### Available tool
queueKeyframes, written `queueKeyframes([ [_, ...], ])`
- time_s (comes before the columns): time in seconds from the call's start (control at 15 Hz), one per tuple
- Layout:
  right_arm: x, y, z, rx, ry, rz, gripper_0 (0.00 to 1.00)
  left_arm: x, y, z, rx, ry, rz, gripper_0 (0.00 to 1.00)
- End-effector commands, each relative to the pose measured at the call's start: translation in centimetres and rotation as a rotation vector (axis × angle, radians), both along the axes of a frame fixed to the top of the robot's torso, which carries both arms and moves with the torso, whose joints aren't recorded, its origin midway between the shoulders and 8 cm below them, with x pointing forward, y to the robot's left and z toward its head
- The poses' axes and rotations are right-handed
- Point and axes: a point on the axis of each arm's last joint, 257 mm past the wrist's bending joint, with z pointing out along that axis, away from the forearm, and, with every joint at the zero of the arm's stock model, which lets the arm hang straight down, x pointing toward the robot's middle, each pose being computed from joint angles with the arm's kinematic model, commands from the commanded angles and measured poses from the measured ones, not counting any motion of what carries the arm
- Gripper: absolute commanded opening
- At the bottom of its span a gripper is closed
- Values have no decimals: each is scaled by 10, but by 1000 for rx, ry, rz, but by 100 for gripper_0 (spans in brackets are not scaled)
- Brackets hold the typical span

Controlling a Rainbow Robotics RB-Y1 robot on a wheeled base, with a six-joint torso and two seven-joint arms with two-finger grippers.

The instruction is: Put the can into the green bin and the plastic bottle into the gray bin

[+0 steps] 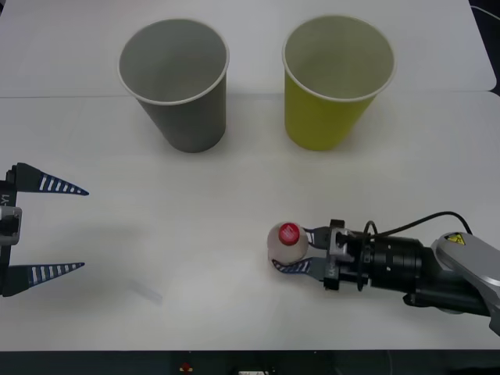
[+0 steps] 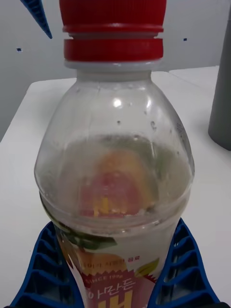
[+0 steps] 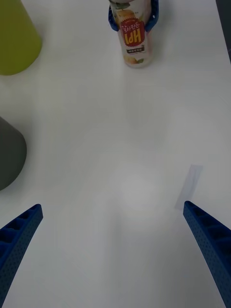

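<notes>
Right pincer [image 1: 295,251] is closed on the plastic bottle [image 1: 286,242], its blue fingers [image 2: 185,274] pressed against both sides of the label. Bottle stands upright on the white surface [image 1: 195,258], red cap up, at the near right, well apart from the 2 cups. Gray bin [image 1: 178,82] sits far left-centre, green bin [image 1: 334,80] beside it to the right, both upright. Left pincer [image 1: 47,228] hovers at the left edge w/ fingers spread wide, holding nothing.
</notes>
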Motion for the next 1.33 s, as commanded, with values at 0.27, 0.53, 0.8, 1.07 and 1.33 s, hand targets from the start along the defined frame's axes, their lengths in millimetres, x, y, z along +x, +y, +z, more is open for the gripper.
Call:
queueKeyframes([
  [0.27,8,-26,31,-44,106,-28,0,0,0,0,0,0,0,100],
  [0.53,15,-34,52,-93,171,-88,0,0,0,0,0,0,0,100],
  [0.8,16,-37,77,-144,253,-162,0,0,0,0,0,0,0,100],
  [1.07,14,-44,99,-211,335,-243,0,0,0,0,0,0,0,100],
  [1.33,9,-35,142,-209,405,-305,0,0,0,0,0,0,0,100],
])
